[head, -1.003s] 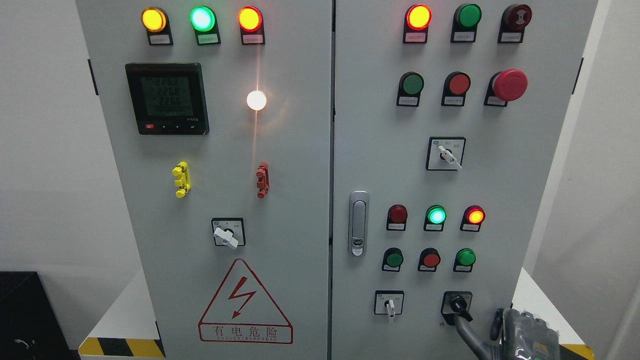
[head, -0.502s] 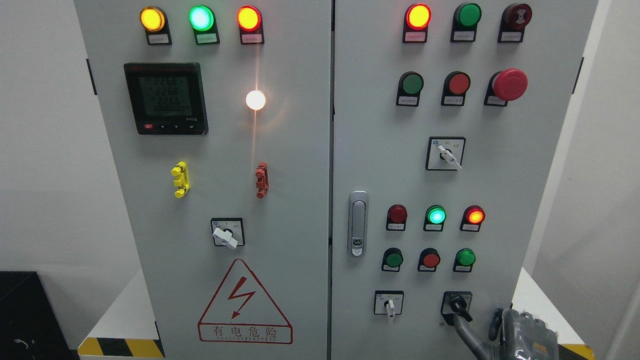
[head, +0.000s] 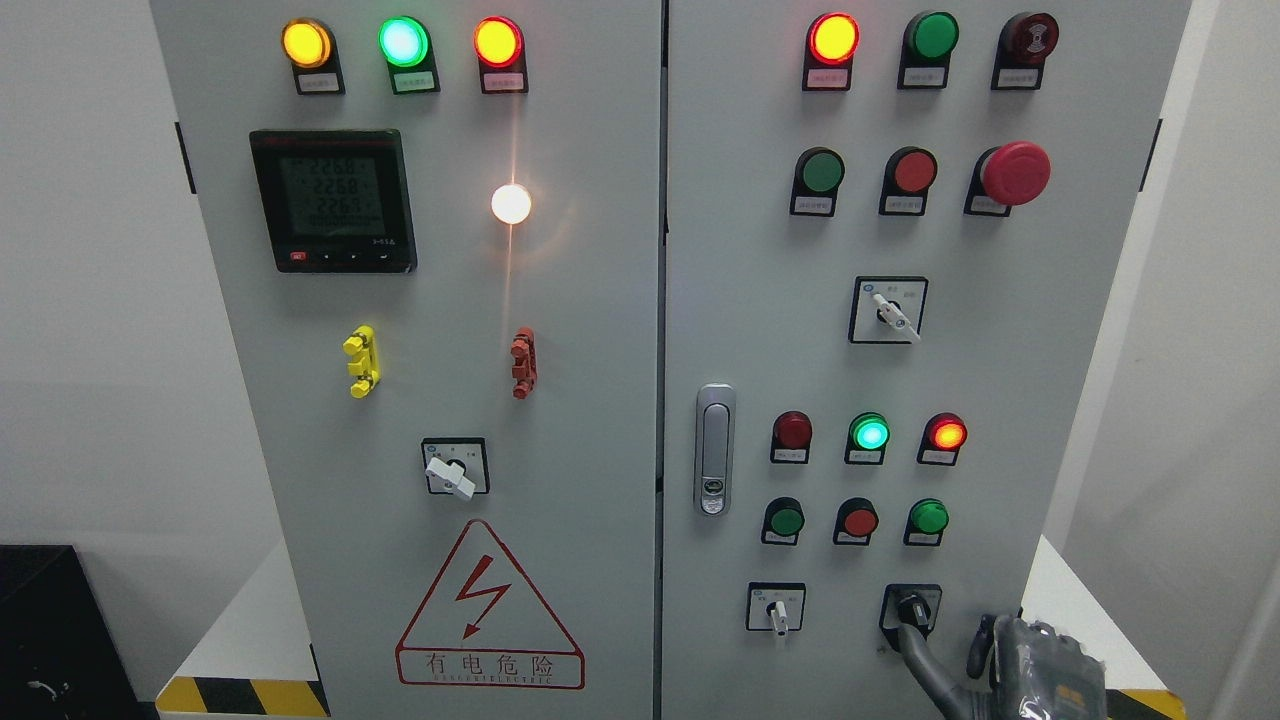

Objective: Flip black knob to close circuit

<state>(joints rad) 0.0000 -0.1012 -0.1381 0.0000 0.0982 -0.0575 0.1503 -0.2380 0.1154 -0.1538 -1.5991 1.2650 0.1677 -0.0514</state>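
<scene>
At lower right, the right robot hand [head: 1035, 665] has one grey finger [head: 915, 645] touching the black knob [head: 912, 610] on the cabinet [head: 640, 300]; its grasp is unclear. Best to push steadily sideways, keeping contact.

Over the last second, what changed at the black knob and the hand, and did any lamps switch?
The black knob turned: its handle pointed down-right before and now hangs nearly straight down. The right hand has one grey finger reaching up to the knob's lower end, shifted slightly left with it; whether it grips or only pushes is unclear. All indicator lamps, the meter and the white selector switches look the same. The view shifted slightly.
</scene>
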